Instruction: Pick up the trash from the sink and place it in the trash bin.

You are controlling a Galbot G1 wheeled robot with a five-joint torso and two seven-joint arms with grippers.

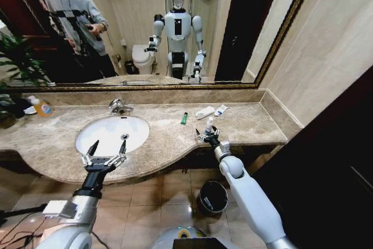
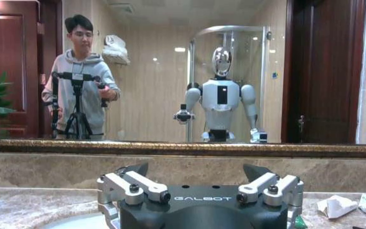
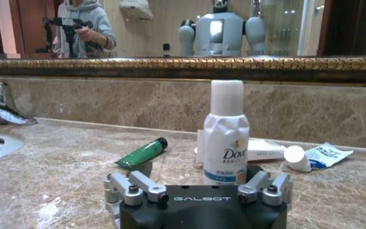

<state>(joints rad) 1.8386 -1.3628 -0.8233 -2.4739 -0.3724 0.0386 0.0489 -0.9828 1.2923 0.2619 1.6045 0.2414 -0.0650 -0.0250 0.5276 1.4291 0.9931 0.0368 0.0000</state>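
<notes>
Trash on the desk, right pincer at the white bottle

In the head view, lower left, the left pincer (image 1: 104,160) hangs released over the sink's (image 1: 87,129) front rim. At centre lie a green stick (image 1: 184,118), a crumpled white box and a blue-and-white tube (image 1: 220,109). The right pincer (image 1: 208,136) stands spread around the upright bottle (image 3: 226,138). The bottle looks light, stiff and smooth, likely slippery; its mid-body seems the best hold. The bin (image 1: 212,196) is lower centre, on the floor.

White sink (image 1: 102,135) in beige veined marble — green tube (image 1: 184,118), white Dove bottle (image 3: 226,136), dark trash bin (image 1: 212,196).
</notes>
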